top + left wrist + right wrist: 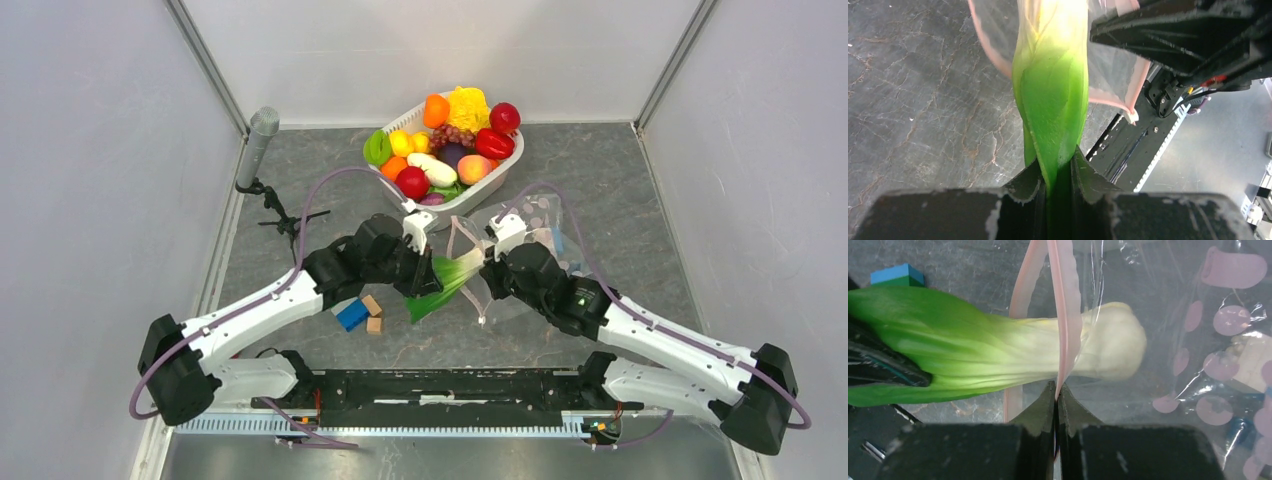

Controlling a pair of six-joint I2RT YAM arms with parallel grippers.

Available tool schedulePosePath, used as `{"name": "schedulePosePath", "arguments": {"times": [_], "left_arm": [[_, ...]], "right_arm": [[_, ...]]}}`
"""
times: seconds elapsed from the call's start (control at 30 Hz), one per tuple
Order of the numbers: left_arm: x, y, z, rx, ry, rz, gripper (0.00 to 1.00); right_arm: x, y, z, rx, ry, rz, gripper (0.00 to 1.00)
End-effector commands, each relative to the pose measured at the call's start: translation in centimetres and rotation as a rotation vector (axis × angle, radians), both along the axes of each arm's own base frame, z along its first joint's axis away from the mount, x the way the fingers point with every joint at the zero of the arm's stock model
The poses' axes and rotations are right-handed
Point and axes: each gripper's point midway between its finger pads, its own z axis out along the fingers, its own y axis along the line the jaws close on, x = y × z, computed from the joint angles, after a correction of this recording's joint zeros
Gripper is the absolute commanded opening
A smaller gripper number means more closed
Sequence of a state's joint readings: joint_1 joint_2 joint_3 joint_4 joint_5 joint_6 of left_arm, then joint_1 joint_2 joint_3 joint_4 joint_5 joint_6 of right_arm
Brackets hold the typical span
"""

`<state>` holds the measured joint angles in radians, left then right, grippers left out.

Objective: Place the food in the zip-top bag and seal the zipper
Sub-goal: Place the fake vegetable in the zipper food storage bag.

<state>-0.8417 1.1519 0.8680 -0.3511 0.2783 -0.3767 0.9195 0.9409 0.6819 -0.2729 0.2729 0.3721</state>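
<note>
The toy bok choy (pixel 446 284) lies crosswise between the two arms. Its white bulb is just through the mouth of the zip-top bag (pixel 522 214) and its green leaves are outside. In the right wrist view the bulb sits past the pale pink zipper (pixel 1066 315), behind clear film, while most of the stalk is on the near side.

The left gripper (pixel 1055 167) is clamped on the leafy end, its fingers pressed into the green plastic. The right gripper (pixel 1055 390) is pinched together on one lip of the zipper, lifting it so the mouth stands open as a loop around the vegetable.

I judge the task to be in its early part: one piece is partway in and not yet released. The white slotted basket (pixel 492 186) behind the bag holds a heap of toy fruits and vegetables (pixel 450 150), among them a red pepper (pixel 494 143) and an orange (pixel 436 110). All of these have yet to be bagged, and the sealing is not begun. Something pale and blue shows through the far film; I cannot tell whether it is inside the bag or under it.

On the grey stone-patterned table (pixel 620 190), a blue block (pixel 352 314) and two tan blocks (pixel 373 314) lie near the left arm. A microphone (pixel 258 140) stands at the left wall.
</note>
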Motion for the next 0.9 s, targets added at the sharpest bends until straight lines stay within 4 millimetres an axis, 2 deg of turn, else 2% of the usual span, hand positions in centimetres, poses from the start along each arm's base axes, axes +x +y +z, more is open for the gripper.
{"name": "schedulePosePath", "arguments": {"times": [0.0, 0.1, 0.3, 0.37, 0.5, 0.6, 0.67, 0.73, 0.8, 0.87], "left_arm": [[1.3, -1.1, 2.3, 0.017, -0.067, 0.015, 0.02], [1.9, -0.8, 2.6, 0.070, -0.070, 0.025, 0.02], [2.0, -3.0, 5.1, -0.026, -0.062, -0.014, 0.05], [2.0, -3.7, 5.6, -0.063, -0.061, -0.023, 0.10], [3.7, -3.5, 4.6, -0.025, -0.076, 0.058, 0.20], [4.6, -3.9, 5.2, -0.036, -0.099, 0.079, 0.30], [3.7, -4.8, 6.5, -0.070, -0.091, 0.002, 0.30], [2.1, -5.8, 7.4, -0.097, -0.064, -0.116, 0.33], [1.3, -6.4, 7.8, -0.112, -0.044, -0.181, 0.34], [0.7, -6.8, 7.6, -0.120, -0.033, -0.234, 0.34]], "right_arm": [[-0.4, 1.4, 3.3, -0.028, -0.075, 0.053, 0.05], [-1.6, 2.5, 3.6, -0.051, -0.094, 0.143, 0.06], [-3.2, 4.0, 3.1, -0.003, -0.091, 0.257, 0.06], [-3.5, 4.1, 2.8, 0.007, -0.090, 0.262, 0.06], [-4.4, 4.8, 4.4, 0.108, -0.118, 0.307, 0.05], [-5.3, 5.2, 5.5, 0.139, -0.111, 0.360, 0.05], [-5.7, 5.1, 5.1, 0.099, -0.083, 0.386, 0.05], [-4.8, 4.0, 4.7, 0.047, -0.076, 0.315, 0.04], [-4.4, 3.4, 4.4, 0.053, -0.104, 0.280, 0.03], [-5.1, 4.0, 5.0, 0.109, -0.147, 0.340, 0.03]]}}
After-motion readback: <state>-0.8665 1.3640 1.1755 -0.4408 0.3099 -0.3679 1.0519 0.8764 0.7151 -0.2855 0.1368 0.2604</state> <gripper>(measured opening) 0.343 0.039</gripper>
